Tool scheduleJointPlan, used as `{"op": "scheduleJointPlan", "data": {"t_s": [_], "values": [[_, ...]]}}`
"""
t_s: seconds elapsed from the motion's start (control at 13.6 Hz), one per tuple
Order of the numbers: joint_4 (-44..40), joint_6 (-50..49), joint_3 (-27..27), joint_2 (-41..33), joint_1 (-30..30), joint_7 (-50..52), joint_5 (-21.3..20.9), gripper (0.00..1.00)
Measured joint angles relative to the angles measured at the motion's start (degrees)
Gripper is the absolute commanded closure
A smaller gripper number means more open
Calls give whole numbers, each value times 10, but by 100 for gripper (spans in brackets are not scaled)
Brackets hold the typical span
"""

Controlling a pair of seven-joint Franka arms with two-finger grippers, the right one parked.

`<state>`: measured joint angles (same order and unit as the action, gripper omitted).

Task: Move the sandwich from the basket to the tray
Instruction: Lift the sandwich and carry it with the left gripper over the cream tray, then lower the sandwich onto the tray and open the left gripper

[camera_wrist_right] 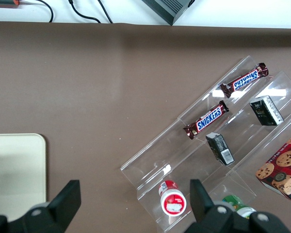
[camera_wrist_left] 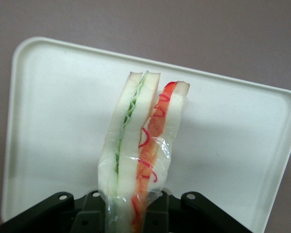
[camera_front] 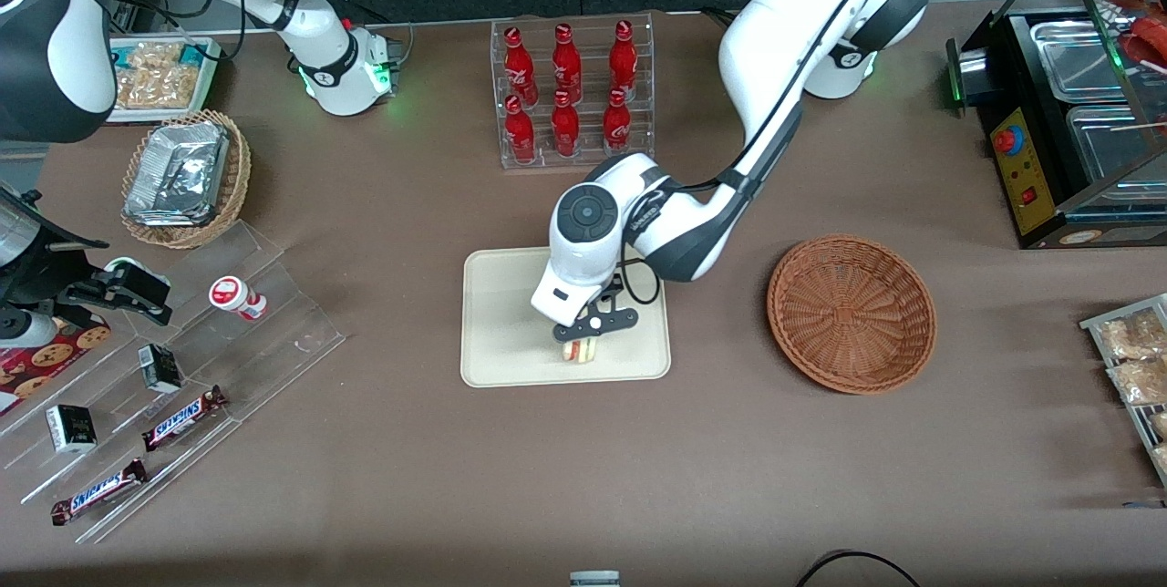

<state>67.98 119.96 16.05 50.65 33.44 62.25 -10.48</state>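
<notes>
You held the gripper pinched on the one sandwich just over the one tray, so lowering until it rested flat before releasing was, in my judgement, the sound course; farther off stood one emptied basket and six red bottles.

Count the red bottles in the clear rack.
6, in two rows of three: farther row; nearer row. None looks hidden. The gripper holds the sandwich over the tray.
</notes>
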Motion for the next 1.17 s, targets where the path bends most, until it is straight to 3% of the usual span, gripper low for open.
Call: {"op": "scheduleJointPlan", "data": {"t_s": [0.29, 0.44, 0.51, 0.59, 1.17], "values": [[-1, 29, 0, 41, 15, 43, -43, 84], [-3, 39, 0, 51, 23, 51, -52, 71], [-4, 40, 0, 52, 25, 52, -56, 29], [-5, 40, 0, 52, 26, 52, -59, 2], [-32, 25, -5, 47, 4, 52, -65, 0]]}}
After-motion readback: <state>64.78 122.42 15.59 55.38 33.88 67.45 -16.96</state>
